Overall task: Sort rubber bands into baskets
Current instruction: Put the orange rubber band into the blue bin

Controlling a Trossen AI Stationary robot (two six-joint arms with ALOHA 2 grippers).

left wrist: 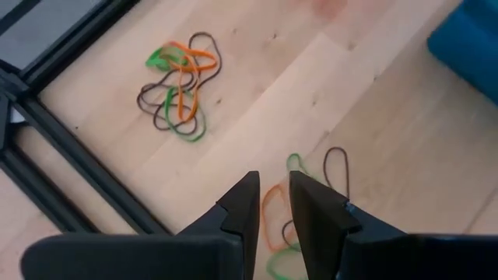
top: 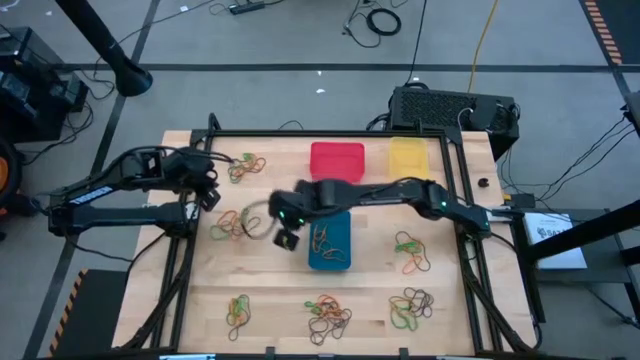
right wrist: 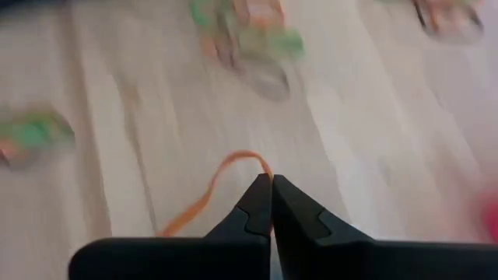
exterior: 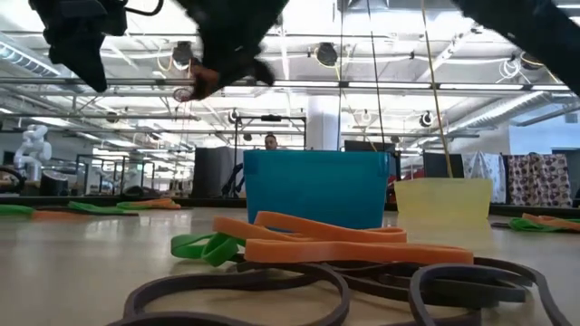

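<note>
Three baskets stand on the wooden table: red (top: 337,160) and yellow (top: 407,155) at the far side, blue (top: 335,262) in the middle with a few rubber bands inside. My right gripper (right wrist: 271,180) reaches across, above the table just left of the blue basket (exterior: 317,186), and is shut on an orange rubber band (right wrist: 233,159). My left gripper (left wrist: 270,187) hovers at the table's left, slightly open and with nothing between its fingers, above a small pile of rubber bands (left wrist: 299,202). Another pile (left wrist: 179,85) lies nearer the frame rail. My right gripper pinches the orange rubber band between its two fingertips at one spot of the loop (right wrist: 261,165). The fingers slant down from the table's right. The band hangs slack below and beside the fingers, its free part (right wrist: 187,214) trailing off; whether that part reaches the table I cannot tell.
Piles of orange, green and dark rubber bands lie at the far left (top: 245,165), left middle (top: 232,225), right (top: 410,250) and along the near edge (top: 238,310), (top: 328,315), (top: 410,305). A black frame rail (top: 185,270) borders the table.
</note>
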